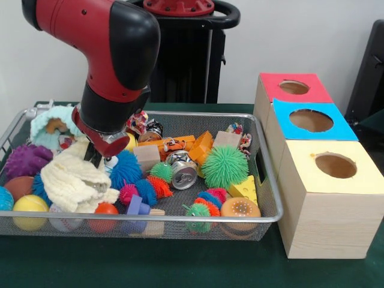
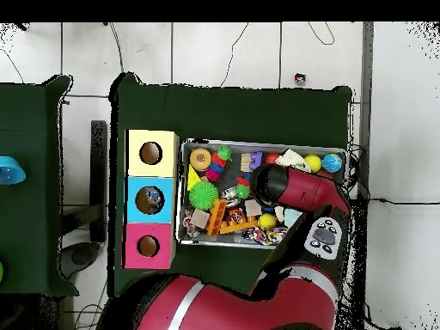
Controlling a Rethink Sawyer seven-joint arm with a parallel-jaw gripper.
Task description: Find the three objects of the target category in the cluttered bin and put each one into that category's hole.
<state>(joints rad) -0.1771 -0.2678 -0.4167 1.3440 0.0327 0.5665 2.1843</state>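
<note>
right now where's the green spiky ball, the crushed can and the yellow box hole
green spiky ball point(image 1: 224, 166), front view, middle of its body
crushed can point(image 1: 183, 173), front view, on its silver top
yellow box hole point(image 1: 335, 165), front view, centre of the opening

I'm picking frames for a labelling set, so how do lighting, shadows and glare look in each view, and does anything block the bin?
Front view: even, soft lighting, a mild highlight on the crushed can, and the arm hides the bin's left-rear contents. Overhead view: the white floor is bright against the dark table, and the arm covers part of the bin; end effector partly visible in the front view.
</note>
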